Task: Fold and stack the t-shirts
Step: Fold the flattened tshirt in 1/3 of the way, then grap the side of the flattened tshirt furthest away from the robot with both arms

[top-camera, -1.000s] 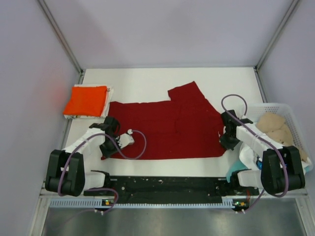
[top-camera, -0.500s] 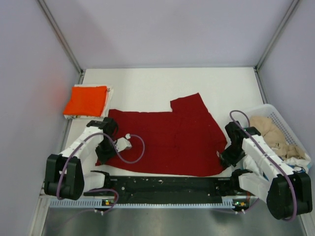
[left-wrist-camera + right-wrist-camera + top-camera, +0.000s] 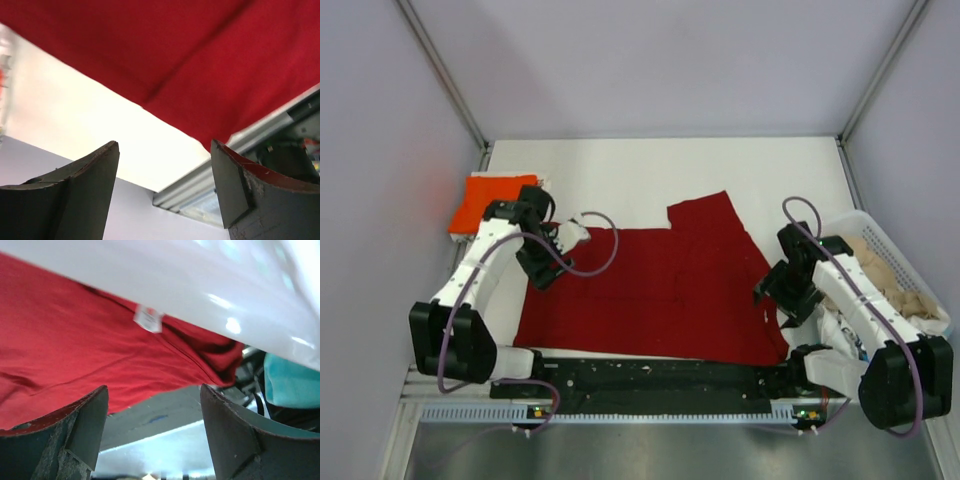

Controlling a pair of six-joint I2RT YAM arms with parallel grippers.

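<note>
A large dark red t-shirt [image 3: 660, 290] lies spread flat across the middle of the table, one sleeve pointing to the back right. A folded orange-red t-shirt [image 3: 485, 200] rests at the back left. My left gripper [image 3: 536, 270] hovers over the red shirt's left edge, open and empty; in the left wrist view the gripper [image 3: 165, 147] shows only bare table between its fingers, with red cloth [image 3: 200, 60] beyond. My right gripper [image 3: 777, 295] stands open at the shirt's right edge. The right wrist view shows this gripper [image 3: 152, 390] empty, near the cloth [image 3: 75, 355] and its white label [image 3: 148, 319].
A white lattice basket [image 3: 867, 218] at the right edge holds crumpled beige t-shirts [image 3: 898, 285]. The black rail [image 3: 650, 375] with the arm bases runs along the near edge, just below the shirt's hem. Grey walls close in the left and right sides.
Both grippers have opened and let go of the dark red shirt. The shirt was drawn toward the near edge. The left gripper then rose back along the shirt's left side.
</note>
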